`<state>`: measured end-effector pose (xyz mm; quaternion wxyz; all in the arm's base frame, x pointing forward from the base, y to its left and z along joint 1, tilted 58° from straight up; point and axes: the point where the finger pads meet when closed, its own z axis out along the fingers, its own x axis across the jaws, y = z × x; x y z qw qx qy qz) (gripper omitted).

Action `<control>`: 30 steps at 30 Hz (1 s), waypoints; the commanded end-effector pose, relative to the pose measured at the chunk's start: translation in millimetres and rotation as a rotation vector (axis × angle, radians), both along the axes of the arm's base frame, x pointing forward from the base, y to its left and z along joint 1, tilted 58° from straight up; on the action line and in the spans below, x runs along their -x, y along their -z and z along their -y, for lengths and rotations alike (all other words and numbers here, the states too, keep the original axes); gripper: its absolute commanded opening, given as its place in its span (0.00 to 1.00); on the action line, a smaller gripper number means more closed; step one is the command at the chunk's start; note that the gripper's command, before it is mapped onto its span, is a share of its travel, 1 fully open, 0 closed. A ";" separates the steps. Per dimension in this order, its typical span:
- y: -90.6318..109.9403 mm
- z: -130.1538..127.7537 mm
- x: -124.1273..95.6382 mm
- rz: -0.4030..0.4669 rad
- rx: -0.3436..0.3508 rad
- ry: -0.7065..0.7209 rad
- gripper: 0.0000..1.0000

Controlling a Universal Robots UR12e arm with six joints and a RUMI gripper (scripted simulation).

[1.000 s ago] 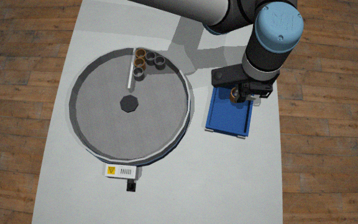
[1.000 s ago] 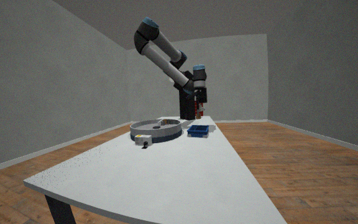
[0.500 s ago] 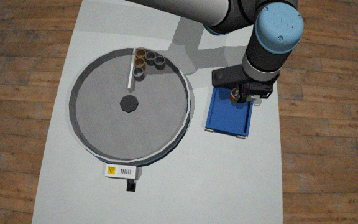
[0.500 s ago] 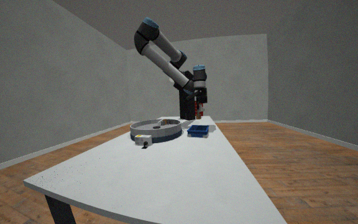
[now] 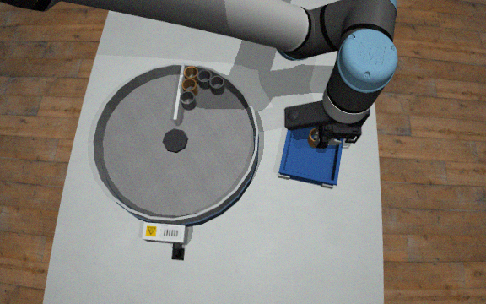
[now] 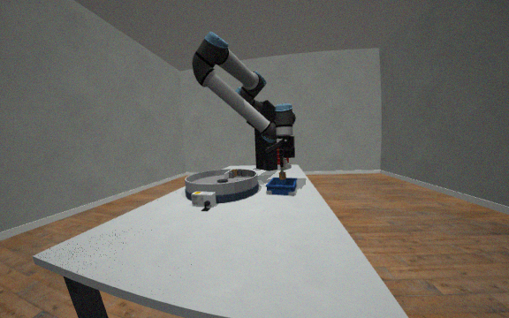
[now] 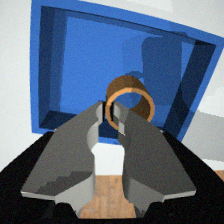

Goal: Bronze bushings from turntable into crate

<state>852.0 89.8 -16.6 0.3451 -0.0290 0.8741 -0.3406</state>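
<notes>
My gripper is shut on the wall of a bronze bushing, one jaw inside the ring. The bushing hangs upright over the arm-side end of the blue crate, about at rim height. No other bushing shows in the crate; its near end is partly hidden by the jaws. On the turntable, two bronze bushings stand beside the white divider, with three steel bushings close by.
The white divider runs inward from the turntable's wall. A dark hub sits at its centre. A white control box stands at its front. The turntable's raised wall stands left of the crate. The arm reaches over the table's back part.
</notes>
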 end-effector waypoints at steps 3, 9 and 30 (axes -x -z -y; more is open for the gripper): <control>3.3 2.4 -9.5 0.005 -0.001 -0.006 0.00; 1.7 0.7 -8.6 0.006 -0.001 -0.008 0.00; 1.9 0.8 -8.3 0.006 -0.001 -0.008 0.00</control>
